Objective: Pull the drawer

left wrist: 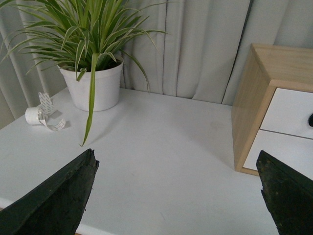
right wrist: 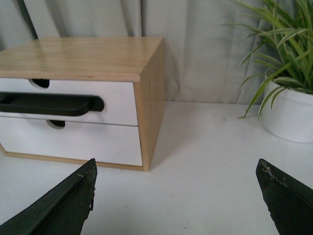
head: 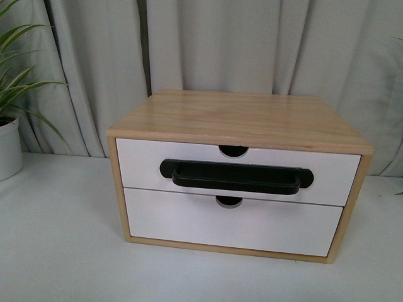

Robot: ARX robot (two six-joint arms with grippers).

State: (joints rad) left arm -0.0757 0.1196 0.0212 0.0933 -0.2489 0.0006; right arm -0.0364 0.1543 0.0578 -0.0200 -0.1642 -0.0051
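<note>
Drawer (head: 277,157) = upper one in the wood cabinet (head: 239,116) mid-table, shut flush, black handle (head: 236,177) facing the robot, prob. so it can be hooked from the front. Left gripper (left wrist: 176,159) & right gripper (right wrist: 177,164) are both spread wide, holding nothing, low on either side of the cabinet. Neither arm shows in the front view. Drawer contents are hidden, and the left wrist view cuts off nearly all the handle.

Home-like desk (head: 56,251), curtain (head: 252,44), potted plant (left wrist: 93,85)
</note>
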